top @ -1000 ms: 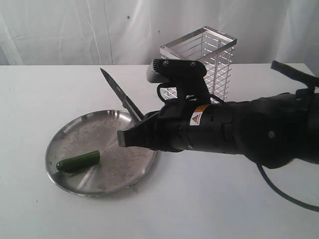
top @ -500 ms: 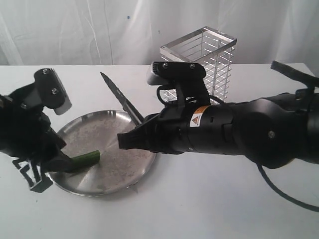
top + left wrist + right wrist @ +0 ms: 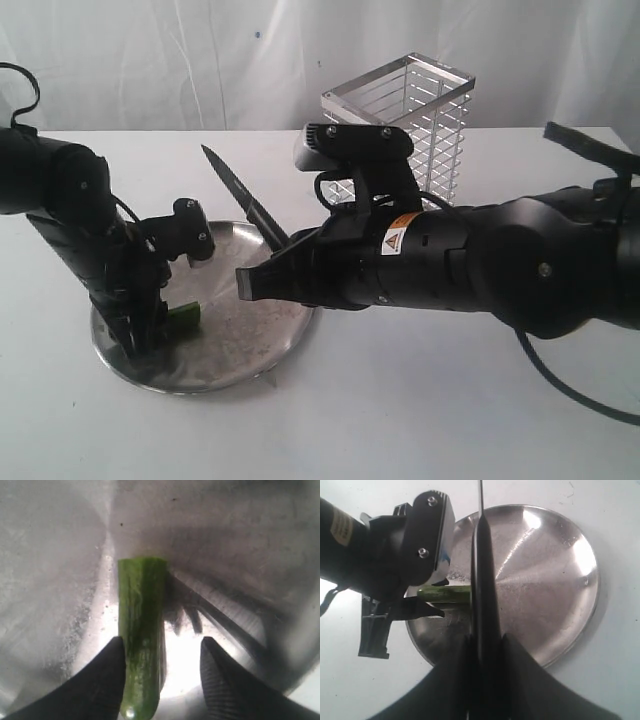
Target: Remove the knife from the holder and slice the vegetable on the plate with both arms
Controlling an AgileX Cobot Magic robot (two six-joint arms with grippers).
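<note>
The dark-green vegetable (image 3: 187, 315) lies on the left part of the steel plate (image 3: 240, 340). My left gripper (image 3: 140, 335) points down over it and stands open. In the left wrist view the vegetable (image 3: 141, 645) lies between the fingers of that gripper (image 3: 162, 641), close against one finger and well apart from the other. My right gripper (image 3: 262, 278) is shut on the handle of the black knife (image 3: 240, 195). The blade slants up and back over the plate's far rim. In the right wrist view the knife (image 3: 484, 570) crosses above the vegetable (image 3: 445, 594).
The silver wire holder (image 3: 410, 120) stands empty at the back, behind my right arm. The bulky right arm (image 3: 480, 265) stretches in from the right over the white table (image 3: 400, 420). A black cable (image 3: 570, 385) hangs from the arm above the table at the right.
My left arm has come in from the left and dropped its open gripper over the vegetable. The right arm and the knife have barely moved.
</note>
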